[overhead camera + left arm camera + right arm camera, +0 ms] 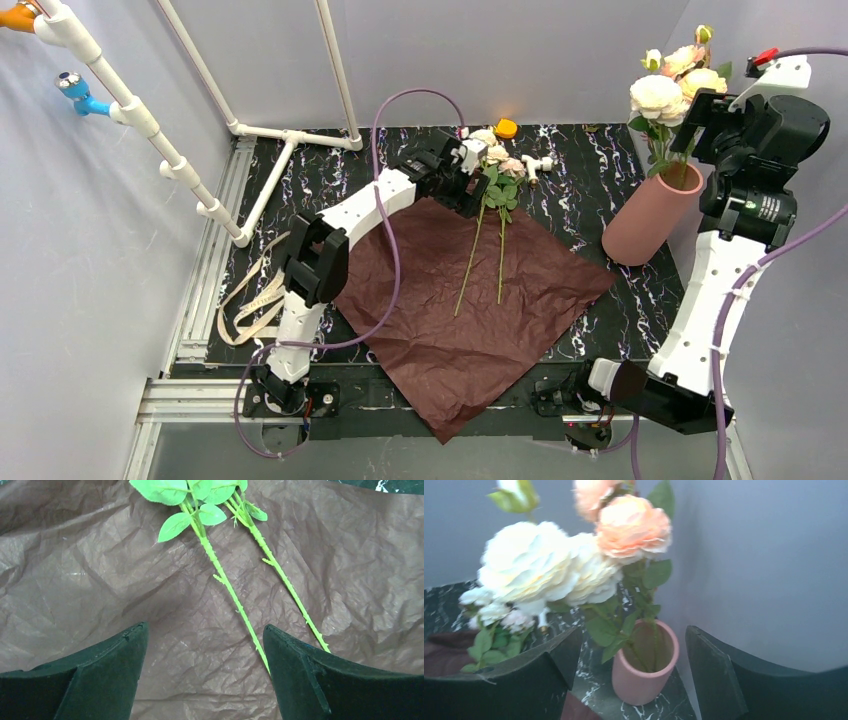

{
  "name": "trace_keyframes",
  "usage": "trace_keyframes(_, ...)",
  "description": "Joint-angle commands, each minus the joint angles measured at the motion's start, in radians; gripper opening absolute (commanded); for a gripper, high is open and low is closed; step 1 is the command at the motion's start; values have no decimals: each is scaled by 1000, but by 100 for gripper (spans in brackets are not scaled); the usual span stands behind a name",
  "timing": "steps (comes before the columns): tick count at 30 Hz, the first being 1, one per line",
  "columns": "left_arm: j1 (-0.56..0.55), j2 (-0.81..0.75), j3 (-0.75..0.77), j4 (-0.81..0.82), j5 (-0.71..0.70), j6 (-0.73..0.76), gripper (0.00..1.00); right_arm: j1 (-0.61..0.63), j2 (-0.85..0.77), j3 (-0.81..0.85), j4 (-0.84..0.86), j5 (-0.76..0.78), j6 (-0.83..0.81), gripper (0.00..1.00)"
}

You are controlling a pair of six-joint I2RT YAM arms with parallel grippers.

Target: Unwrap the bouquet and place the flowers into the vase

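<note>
Flowers lie on maroon paper over a black marbled table between grey walls; left fingers, right fingers gape empty.

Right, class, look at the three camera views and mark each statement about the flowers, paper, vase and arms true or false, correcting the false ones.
1. The wrapping paper lies spread open on the table. True.
2. The vase is empty. False: the vase holds several flowers.
3. Two long-stemmed flowers lie on the wrapping paper. True.
4. The left gripper is clamped on a stem. False: the left gripper is open, with nothing gripped.
5. The ribbon is tied round the wrapping paper. False: the ribbon lies loose on the table, left of the paper.
</note>
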Motion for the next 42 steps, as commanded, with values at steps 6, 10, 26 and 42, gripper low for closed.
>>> trace_keyframes(6,-70,79,81,-11,-97,88,82,4,-36,-52,-64,-333,1,86)
trace_keyframes(10,-95,110,78,17,-113,104,80,4,-21,-43,-89,-404,-5,85)
trace_keyframes(26,-109,136,-57,136,-259,137,64,75,82,32,-257,-572,-57,83)
trace_keyframes(42,-43,-46,-16,172,-167,-71,0,387,173,25,-221,-528,-51,82)
